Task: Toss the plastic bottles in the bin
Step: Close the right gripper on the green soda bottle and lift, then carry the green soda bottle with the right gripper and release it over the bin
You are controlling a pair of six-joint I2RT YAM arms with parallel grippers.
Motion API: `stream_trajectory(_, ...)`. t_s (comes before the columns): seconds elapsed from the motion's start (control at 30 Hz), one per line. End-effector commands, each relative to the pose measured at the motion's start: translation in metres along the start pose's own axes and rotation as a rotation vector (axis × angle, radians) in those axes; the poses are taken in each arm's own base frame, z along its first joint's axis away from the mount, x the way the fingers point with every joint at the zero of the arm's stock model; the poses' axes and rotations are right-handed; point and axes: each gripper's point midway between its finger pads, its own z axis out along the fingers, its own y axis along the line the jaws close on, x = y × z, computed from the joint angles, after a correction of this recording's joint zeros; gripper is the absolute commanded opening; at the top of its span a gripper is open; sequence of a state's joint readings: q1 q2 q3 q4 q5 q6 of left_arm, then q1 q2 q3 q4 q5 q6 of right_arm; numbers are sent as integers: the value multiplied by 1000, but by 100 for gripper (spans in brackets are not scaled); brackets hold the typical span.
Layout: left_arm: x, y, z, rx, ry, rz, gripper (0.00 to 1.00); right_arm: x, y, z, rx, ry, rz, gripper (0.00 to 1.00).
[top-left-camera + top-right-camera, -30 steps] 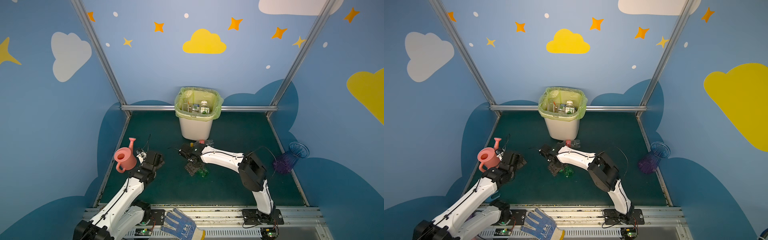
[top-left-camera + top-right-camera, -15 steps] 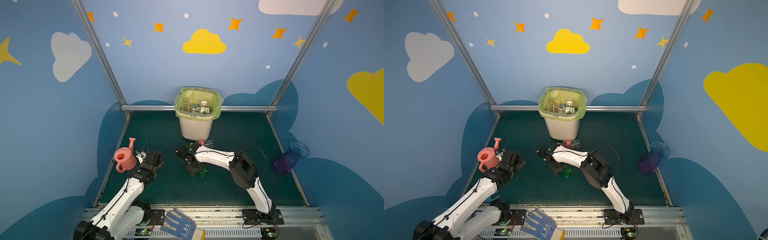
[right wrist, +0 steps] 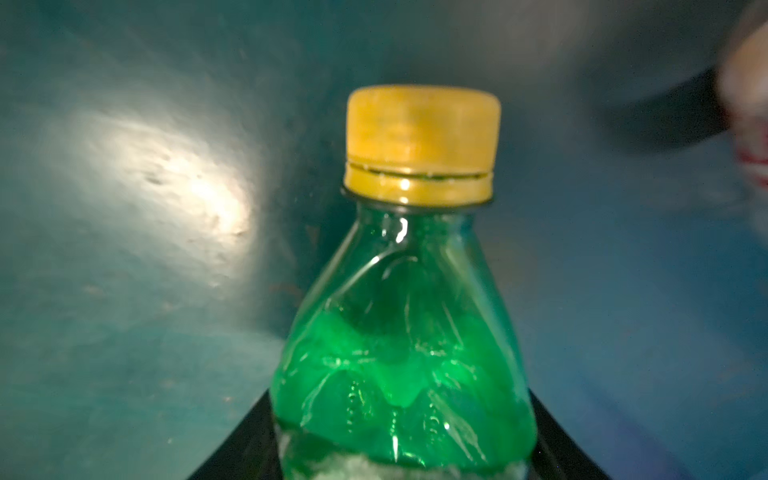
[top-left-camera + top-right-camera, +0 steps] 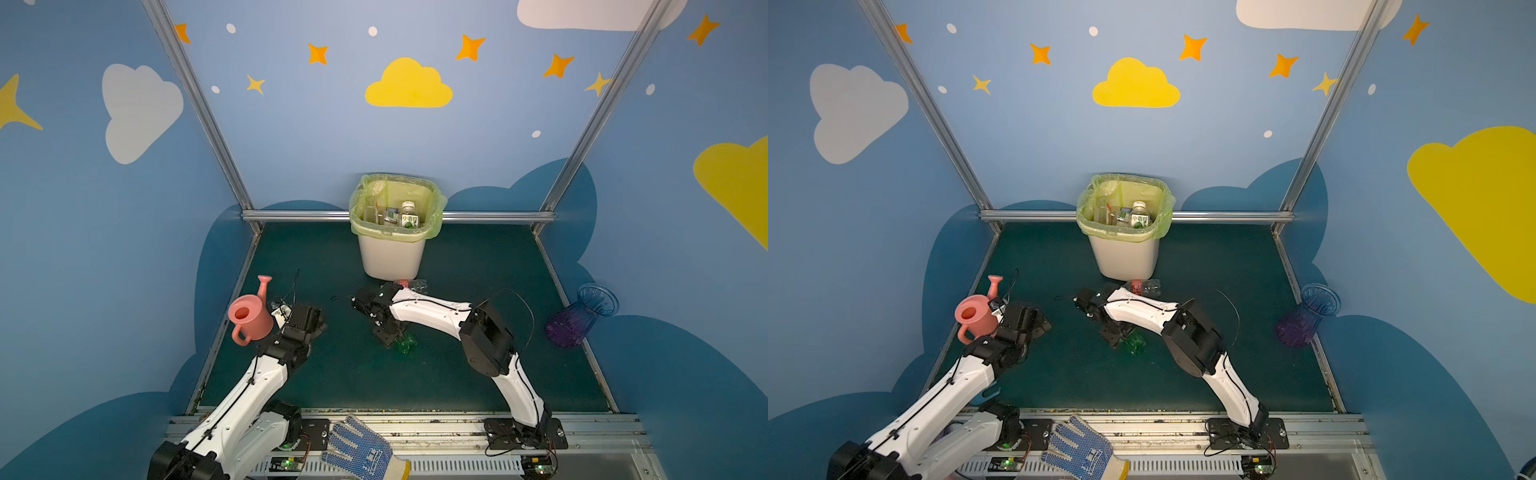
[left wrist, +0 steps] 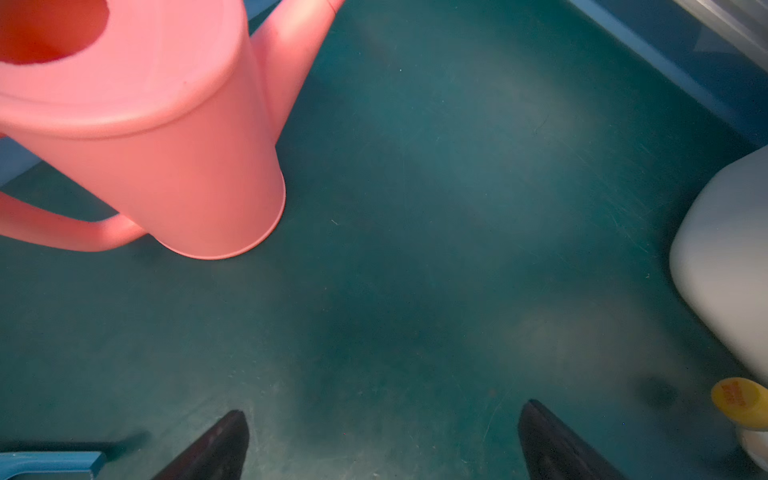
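Several bottles (image 4: 408, 214) lay in the bin (image 4: 390, 257), too jumbled to count. The right gripper (image 4: 390, 332) pinched a green bottle (image 3: 399, 353) between its jaws. A clear bottle (image 4: 1142, 286), half hidden behind that arm, lay at the bin's foot; neither was binned yet. The left gripper (image 5: 384, 411) gaped wide, empty, beside a watering can (image 5: 145, 145).

Bare mat (image 4: 332, 374) between watering can (image 4: 249, 318) and bin (image 4: 390, 257); one bottle (image 4: 1144, 286) beside bin's foot.
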State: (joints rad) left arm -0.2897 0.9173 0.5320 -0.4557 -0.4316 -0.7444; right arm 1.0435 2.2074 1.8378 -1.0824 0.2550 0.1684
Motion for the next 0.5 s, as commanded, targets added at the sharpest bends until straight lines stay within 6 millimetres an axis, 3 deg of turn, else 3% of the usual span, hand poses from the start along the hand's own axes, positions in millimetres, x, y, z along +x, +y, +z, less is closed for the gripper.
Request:
stream_trajectory(0.0,4,5,5,-23,6,15,100,-29,-31,-79,15,-204,21,60)
stream_trajectory(0.07,4,4,7,-24,10,16,100,-42,-43,-121,27,-322,11,60)
stream_trajectory(0.17,5,1,9,-19,17,15,100,-62,-62,-203,54,-550,7,58)
stream_trajectory(0.27,7,-1,12,-17,25,14,100,-75,-90,-305,169,-853,-4,59)
stream_trajectory(0.33,7,-3,14,-15,31,16,100,-73,-106,-379,247,-1075,-17,59)
stream_trajectory(0.4,8,-5,15,-17,36,15,100,-58,-125,-454,316,-1297,-4,61)
stream_trajectory(0.47,9,-5,17,-22,42,15,100,-39,-139,-509,352,-1464,27,61)
